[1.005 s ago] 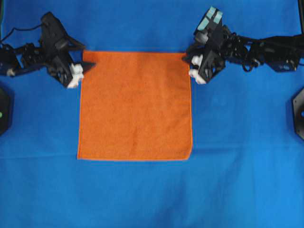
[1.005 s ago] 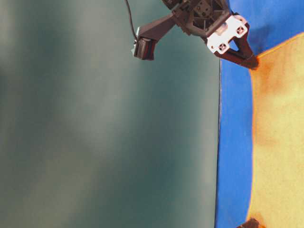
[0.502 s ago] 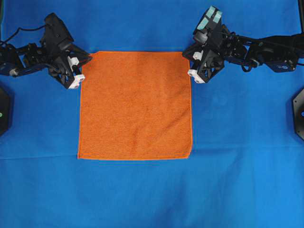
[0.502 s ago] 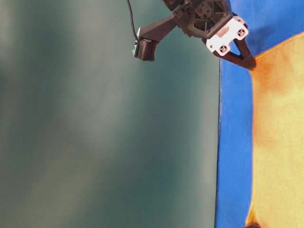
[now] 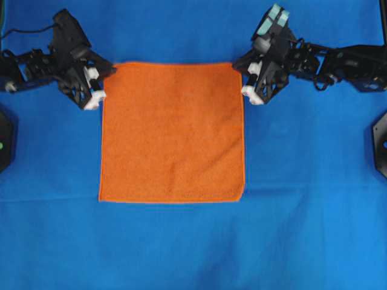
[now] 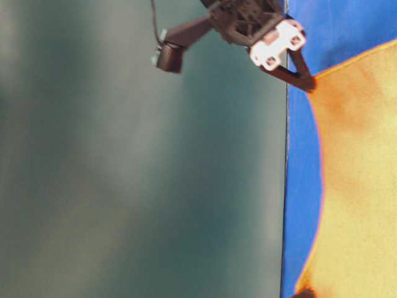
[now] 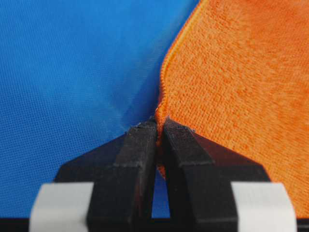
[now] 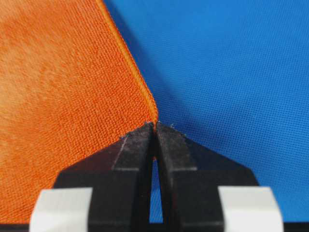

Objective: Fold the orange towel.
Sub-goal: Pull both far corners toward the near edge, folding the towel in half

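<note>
Blue cloth (image 5: 181, 248), fine smooth weave, covers work surface. Orange towel (image 5: 172, 133), square, nubby microfibre w/ thin stitched hem, lies centred on it. Left gripper (image 7: 158, 126) clamped on top-left rounded corner; right gripper (image 8: 154, 126) clamped on top-right corner.

One orange towel (image 5: 172, 133), one blue cloth (image 5: 302, 229), two arms.
</note>
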You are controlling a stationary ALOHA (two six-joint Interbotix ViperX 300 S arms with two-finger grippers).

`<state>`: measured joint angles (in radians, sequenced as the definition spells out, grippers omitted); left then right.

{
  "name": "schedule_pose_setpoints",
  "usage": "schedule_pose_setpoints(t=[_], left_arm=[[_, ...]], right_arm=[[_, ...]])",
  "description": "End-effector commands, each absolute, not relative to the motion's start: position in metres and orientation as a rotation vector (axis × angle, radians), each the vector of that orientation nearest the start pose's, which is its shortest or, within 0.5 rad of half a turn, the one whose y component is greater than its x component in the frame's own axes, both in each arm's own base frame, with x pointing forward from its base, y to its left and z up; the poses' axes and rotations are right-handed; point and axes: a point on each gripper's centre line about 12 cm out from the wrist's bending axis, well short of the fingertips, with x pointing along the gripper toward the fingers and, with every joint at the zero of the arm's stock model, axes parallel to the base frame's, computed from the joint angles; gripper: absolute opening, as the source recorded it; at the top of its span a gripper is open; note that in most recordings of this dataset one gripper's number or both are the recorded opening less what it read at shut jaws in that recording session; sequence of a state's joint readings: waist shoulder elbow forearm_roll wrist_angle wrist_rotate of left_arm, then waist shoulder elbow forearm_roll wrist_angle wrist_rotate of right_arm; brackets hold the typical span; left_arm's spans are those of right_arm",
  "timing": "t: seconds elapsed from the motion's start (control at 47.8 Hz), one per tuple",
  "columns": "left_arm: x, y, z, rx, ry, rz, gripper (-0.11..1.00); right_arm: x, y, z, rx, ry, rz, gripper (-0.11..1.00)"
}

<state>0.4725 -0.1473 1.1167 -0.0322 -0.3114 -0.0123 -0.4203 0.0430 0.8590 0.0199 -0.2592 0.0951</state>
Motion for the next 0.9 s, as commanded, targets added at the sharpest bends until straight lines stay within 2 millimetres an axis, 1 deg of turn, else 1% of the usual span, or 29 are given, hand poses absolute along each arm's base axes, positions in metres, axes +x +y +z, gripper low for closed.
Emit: schedule_pose_setpoints(t=[0.0,0.126,0.356,0.502,0.712,0.774,0.879], left_arm=[[0.249,0.120,0.133,-0.170,0.596,0.451,0.01],[0.247,0.097,0.144,-0.149,0.589,0.378,0.01],[0.242,0.046,0.151,-0.137,0.581,0.211,0.01],[0.237,0.016,0.148,-0.164,0.598,0.114,0.01],[0.238,-0.026,0.142,-0.215,0.654,-0.019,0.01],[0.238,-0.041,0.139,-0.223,0.676,-0.064,0.01],[0.239,-0.059,0.134,-0.230,0.711,-0.116,0.01]], right_arm=[[0.323,-0.138,0.139,0.233,0.554,-0.431,0.02],[0.322,-0.122,0.149,0.218,0.532,-0.389,0.02],[0.322,-0.079,0.156,0.225,0.520,-0.282,0.02],[0.322,-0.044,0.153,0.251,0.536,-0.198,0.02],[0.322,0.007,0.150,0.272,0.561,-0.064,0.02],[0.322,0.020,0.150,0.274,0.568,-0.030,0.02],[0.320,0.038,0.147,0.278,0.594,0.015,0.02]])
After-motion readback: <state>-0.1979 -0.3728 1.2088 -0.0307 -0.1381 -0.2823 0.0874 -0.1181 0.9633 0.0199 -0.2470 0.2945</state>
